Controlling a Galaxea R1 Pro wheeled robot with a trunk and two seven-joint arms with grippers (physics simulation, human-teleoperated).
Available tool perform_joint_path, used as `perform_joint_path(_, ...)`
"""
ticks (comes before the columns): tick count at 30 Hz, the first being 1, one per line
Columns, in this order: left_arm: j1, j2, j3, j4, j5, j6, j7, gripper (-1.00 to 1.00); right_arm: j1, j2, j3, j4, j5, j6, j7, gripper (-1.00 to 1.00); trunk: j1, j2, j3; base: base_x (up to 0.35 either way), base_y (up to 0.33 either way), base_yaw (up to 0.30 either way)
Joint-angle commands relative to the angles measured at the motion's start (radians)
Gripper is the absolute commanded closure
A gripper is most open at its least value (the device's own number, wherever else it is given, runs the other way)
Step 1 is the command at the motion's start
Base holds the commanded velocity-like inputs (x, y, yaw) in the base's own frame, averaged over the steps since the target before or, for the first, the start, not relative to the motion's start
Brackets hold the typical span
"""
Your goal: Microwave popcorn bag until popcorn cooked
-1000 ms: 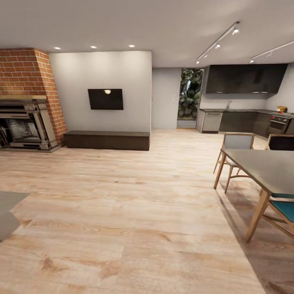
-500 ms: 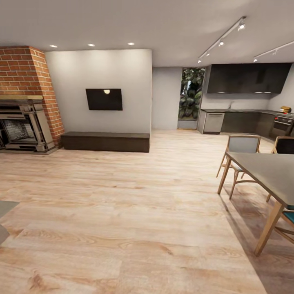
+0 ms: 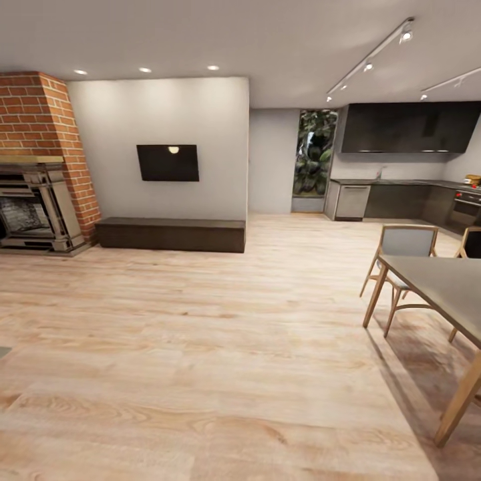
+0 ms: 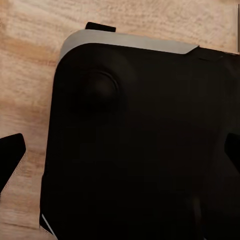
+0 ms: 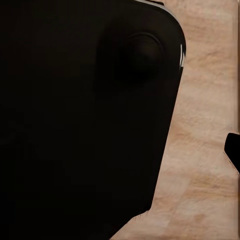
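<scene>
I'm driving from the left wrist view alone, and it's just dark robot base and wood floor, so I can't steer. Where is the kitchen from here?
Observer: In the head view the kitchen lies ahead to the right, at the far end of the room, with dark cabinets.
Operator: What stands on that side of the way there?
Observer: A dining table with a chair stands on the right. The wood floor left of it leads toward the kitchen.
Operator: Can you make out what's on the counter?
Observer: Too far to tell. The countertop is a thin, distant strip, and anything on it is too small to name.
</scene>
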State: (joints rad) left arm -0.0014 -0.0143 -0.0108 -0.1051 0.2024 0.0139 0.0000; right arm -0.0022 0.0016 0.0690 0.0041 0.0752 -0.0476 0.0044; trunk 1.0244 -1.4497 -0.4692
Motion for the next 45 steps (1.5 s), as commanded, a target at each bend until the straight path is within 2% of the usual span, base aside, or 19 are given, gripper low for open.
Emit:
perform_joint_path(1,0.000,0.000,-0.001,-0.001,0.008,0.001,0.000,-1.00,0.000,0.000,0.006,0.000,0.005,-0.003,0.000,-1.00,0.001,0.000,-0.001,0.326,0.000,0.000)
perform_joint_path(45,0.000,-0.001,-0.001,-0.001,0.008,0.000,0.000,-1.00,-0.001,0.000,0.006,0.000,0.005,-0.003,0.000,-1.00,0.001,0.000,-0.001,0.326,0.000,0.000)
